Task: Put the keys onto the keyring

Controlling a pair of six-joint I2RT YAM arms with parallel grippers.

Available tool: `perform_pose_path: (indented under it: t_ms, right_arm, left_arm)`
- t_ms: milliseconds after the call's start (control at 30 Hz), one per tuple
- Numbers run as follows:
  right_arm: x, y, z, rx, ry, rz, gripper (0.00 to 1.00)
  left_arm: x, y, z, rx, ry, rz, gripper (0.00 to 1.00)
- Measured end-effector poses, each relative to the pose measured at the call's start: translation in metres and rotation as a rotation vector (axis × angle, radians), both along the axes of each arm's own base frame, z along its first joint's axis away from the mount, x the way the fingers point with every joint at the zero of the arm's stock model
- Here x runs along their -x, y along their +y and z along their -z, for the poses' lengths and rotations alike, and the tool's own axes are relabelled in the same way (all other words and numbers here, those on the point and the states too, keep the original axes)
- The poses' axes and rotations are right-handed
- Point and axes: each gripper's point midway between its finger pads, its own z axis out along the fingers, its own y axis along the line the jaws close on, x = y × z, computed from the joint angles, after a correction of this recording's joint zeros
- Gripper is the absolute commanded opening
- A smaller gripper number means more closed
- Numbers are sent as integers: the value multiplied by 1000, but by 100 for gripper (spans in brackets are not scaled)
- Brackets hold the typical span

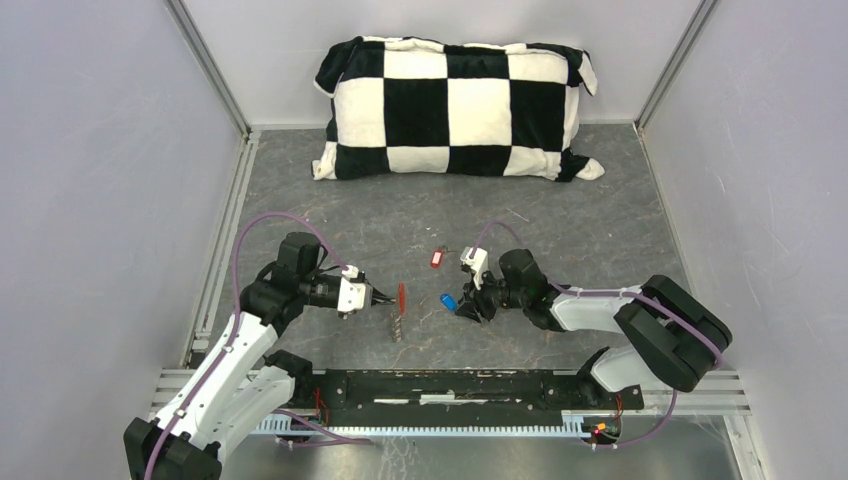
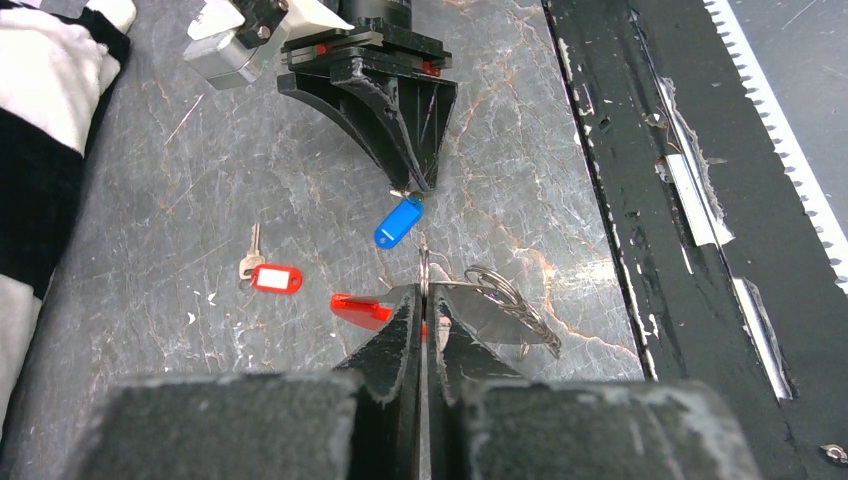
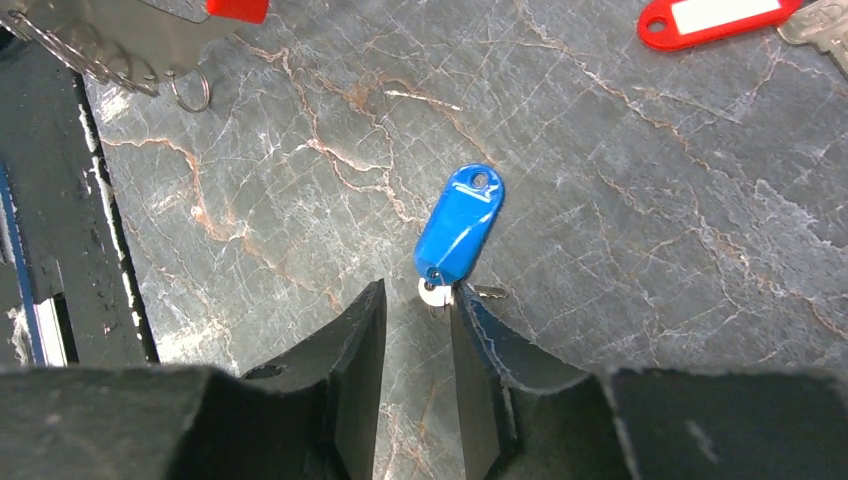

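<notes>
My left gripper [image 1: 383,296] [image 2: 425,292] is shut on the thin keyring [image 2: 424,268], held edge-on. A red tag [image 2: 352,307] [image 1: 401,294] and a short chain with small rings [image 2: 512,305] hang from it. A key with a blue tag [image 3: 460,222] [image 1: 449,301] [image 2: 398,221] lies on the grey floor. My right gripper [image 3: 420,290] [image 1: 468,306] stands open right at it. The silver key head [image 3: 434,293] touches the tip of the right-hand finger, and sits between the jaws' tips. Another key with a red-and-white tag [image 1: 436,258] [image 2: 275,277] [image 3: 705,18] lies just beyond.
A black-and-white checked pillow [image 1: 455,105] lies against the back wall. A black toothed rail [image 1: 450,385] runs along the near edge between the arm bases. Grey walls close in both sides.
</notes>
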Motion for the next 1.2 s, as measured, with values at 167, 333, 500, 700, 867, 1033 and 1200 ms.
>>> perform_pose_path:
  t_ms: [167,333,500,700,867,1033,1200]
  right_arm:
    - [3,1,2,-5,12,-15,26]
    - [4,1,6,-1,24,-18,23]
    - [5,1,9,-2,27,-21,18]
    - [7,0,12,-6,23,-20,1]
    - [9,-3,7,-19,6,-20,0]
    - [9,0,-11,-67,-41,-30,0]
    - [15,6,-24,-89,-75,-65,0]
  left_arm:
    - [0,0,0,0,0,0,2]
    - [0,0,0,0,-2,0,2]
    - [0,0,-2,3,-8,0,2]
    - [-1,0,-5,5,-14,0,2]
    - [-1,0,-5,6,-17,0,2]
    - [-1,0,-5,6,-17,0,2]
    - [-1,0,-6,5,-13,0,2]
